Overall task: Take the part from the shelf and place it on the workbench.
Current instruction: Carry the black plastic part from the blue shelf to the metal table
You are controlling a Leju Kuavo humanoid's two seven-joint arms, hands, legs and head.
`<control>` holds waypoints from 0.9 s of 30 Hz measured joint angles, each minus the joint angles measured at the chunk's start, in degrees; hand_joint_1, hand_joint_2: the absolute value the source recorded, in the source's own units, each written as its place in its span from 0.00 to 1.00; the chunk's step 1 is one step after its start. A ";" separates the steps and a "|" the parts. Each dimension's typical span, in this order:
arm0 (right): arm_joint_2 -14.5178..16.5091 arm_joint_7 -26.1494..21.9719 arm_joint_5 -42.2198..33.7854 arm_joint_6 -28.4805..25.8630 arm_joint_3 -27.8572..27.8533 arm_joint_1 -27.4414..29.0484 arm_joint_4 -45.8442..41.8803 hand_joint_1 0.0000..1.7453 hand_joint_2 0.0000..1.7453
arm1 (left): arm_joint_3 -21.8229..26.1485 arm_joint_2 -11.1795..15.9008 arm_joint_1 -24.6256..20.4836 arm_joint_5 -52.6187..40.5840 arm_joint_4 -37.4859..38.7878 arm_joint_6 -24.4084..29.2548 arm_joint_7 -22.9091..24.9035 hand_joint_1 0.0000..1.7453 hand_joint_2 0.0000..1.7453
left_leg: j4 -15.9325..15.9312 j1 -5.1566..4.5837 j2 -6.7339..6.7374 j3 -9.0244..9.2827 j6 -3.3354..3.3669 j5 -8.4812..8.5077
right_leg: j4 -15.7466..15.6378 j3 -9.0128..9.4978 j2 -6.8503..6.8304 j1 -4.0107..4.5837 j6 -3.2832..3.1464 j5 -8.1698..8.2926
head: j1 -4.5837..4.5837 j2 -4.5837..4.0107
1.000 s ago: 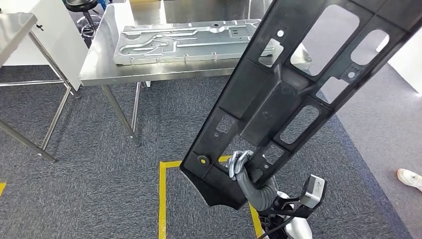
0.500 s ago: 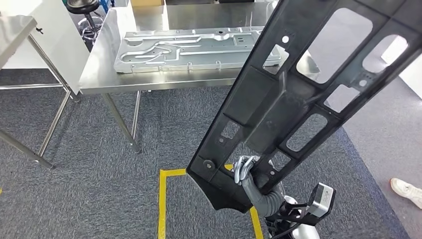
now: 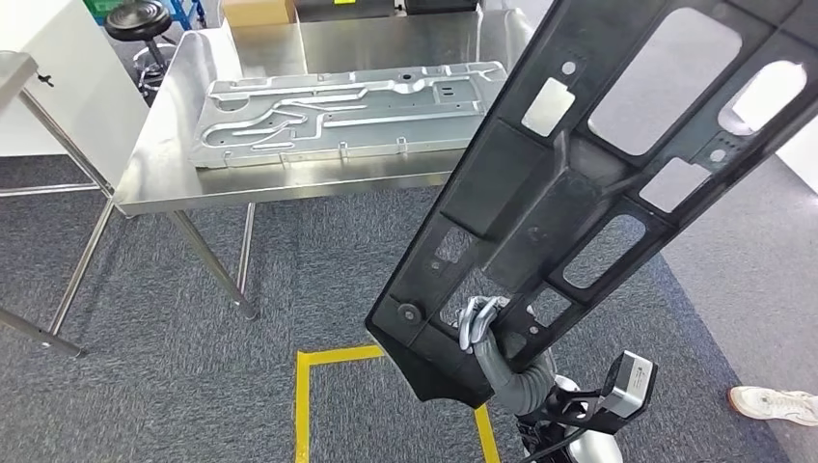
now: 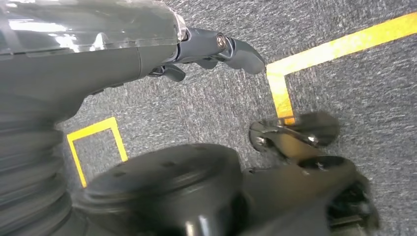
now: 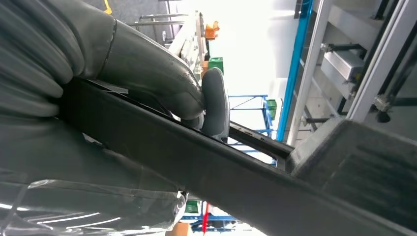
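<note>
Head view: the right hand (image 3: 479, 323) grips the lower end of a long black part (image 3: 579, 183), held tilted above grey carpet; its upper end is cut off by the frame. The part is a flat moulded panel pierced by large rounded openings and small holes. Ahead, the steel table (image 3: 183, 159) carries a stamped metal plate (image 3: 338, 111). The left hand (image 4: 216, 49), partly blurred, hangs with fingers loosely apart, holding nothing.

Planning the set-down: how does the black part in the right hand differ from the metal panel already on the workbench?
The black part is dark, with big cut-outs, tilted steeply in the right hand. The metal panel is silver, ribbed, lying flat on the workbench. Both are long.
</note>
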 joint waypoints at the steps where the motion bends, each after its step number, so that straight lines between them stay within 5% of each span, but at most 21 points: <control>1: 0.02 0.00 -0.15 0.16 0.01 -0.11 0.24 1.00 1.00 | 0.01 0.06 0.09 0.21 0.01 0.11 0.08 0.00 1.00 | -0.61 -0.17 -0.14 0.23 0.14 0.38 | 0.14 0.30 0.11 -0.05 0.35 -0.01 | -0.01 0.00; 5: 0.07 -0.02 -0.43 0.80 0.05 -1.24 1.41 1.00 1.00 | 0.05 0.00 0.08 0.66 0.01 0.41 0.70 0.00 1.00 | -2.95 0.33 -0.24 3.57 0.70 0.09 | 4.18 -0.59 0.03 -0.21 1.54 0.25 | -0.01 0.00; 8: 0.07 -0.23 -0.57 0.96 0.07 -2.08 2.53 1.00 1.00 | 0.07 -0.01 0.15 0.96 0.01 0.63 0.82 0.00 1.00 | -3.32 0.61 -0.24 5.02 0.89 -0.94 | 12.57 -7.12 -0.11 -0.75 2.50 -3.10 | -0.02 0.00; 10: 0.07 -0.34 -0.73 0.98 0.07 -2.38 3.39 1.00 1.00 | 0.09 -0.03 0.34 1.10 0.01 0.68 0.81 0.00 1.00 | -3.31 0.80 -0.41 6.15 0.67 -2.03 | 13.89 -10.31 -0.18 -1.21 3.10 -4.31 | -0.02 0.00; 11: 0.07 -0.38 -0.86 1.01 0.07 -2.52 3.77 1.00 1.00 | 0.09 -0.05 0.42 1.12 0.01 0.69 0.77 0.00 1.00 | -3.30 0.94 -0.52 6.93 0.48 -2.67 | 12.16 -10.72 -0.24 -1.39 3.34 -3.28 | -0.02 0.00; 13: 0.07 -0.43 -1.08 1.11 0.07 -2.84 4.41 1.00 1.00 | 0.09 -0.15 0.49 1.16 0.01 0.71 0.51 0.00 1.00 | -3.27 1.14 -0.67 8.60 -0.04 -4.12 | 5.65 -9.99 -0.44 -1.66 3.53 2.68 | -0.01 0.00; 15: 0.08 -0.46 -1.18 1.35 0.10 -3.21 5.02 1.00 1.00 | 0.09 -0.23 0.42 1.25 0.01 0.79 0.09 0.00 1.00 | -3.33 1.15 -0.74 9.67 -0.79 -5.46 | 1.28 -9.28 -0.69 -1.45 2.95 7.20 | 0.01 0.00; 18: 0.15 -0.49 -1.20 1.79 0.13 -3.78 5.38 1.00 1.00 | 0.10 -0.29 0.12 1.35 0.01 1.04 -0.53 0.00 1.00 | -2.30 1.18 -0.63 10.30 -2.10 -5.62 | 0.36 -8.33 -0.52 -1.21 1.37 7.31 | 0.05 0.00; 21: 0.34 -0.45 -1.22 1.84 0.13 -4.32 5.39 1.00 1.00 | 0.11 -0.32 -0.41 1.29 0.01 1.21 -0.90 0.00 1.00 | 4.76 1.38 -0.32 6.92 -2.78 -5.35 | -0.31 -6.00 -0.56 -1.39 0.25 6.00 | 0.05 0.00; 24: 0.49 -0.30 -1.12 1.85 0.13 -4.51 5.42 1.00 1.00 | 0.12 -0.33 -0.49 1.35 0.01 1.21 -0.95 0.00 1.00 | 13.18 1.39 -0.18 -0.26 -2.93 -10.10 | -0.42 -4.15 -0.45 -1.31 -0.09 4.29 | 0.04 0.00; 26: 0.54 -0.08 -0.89 1.82 0.13 -4.51 5.45 1.00 1.00 | 0.14 -0.33 -0.46 1.43 0.01 1.20 -0.95 0.00 1.00 | 12.07 1.38 -0.15 -2.33 -2.73 -11.12 | -0.42 -2.49 -0.29 -1.26 -0.03 2.96 | 0.04 0.00; 27: 0.55 0.05 -0.72 1.80 0.13 -4.52 5.46 1.00 1.00 | 0.15 -0.33 -0.44 1.48 0.01 1.20 -0.93 0.00 1.00 | 9.34 1.36 -0.13 -2.34 -2.51 -9.29 | -0.42 -1.52 -0.26 -1.23 0.06 2.24 | 0.04 0.00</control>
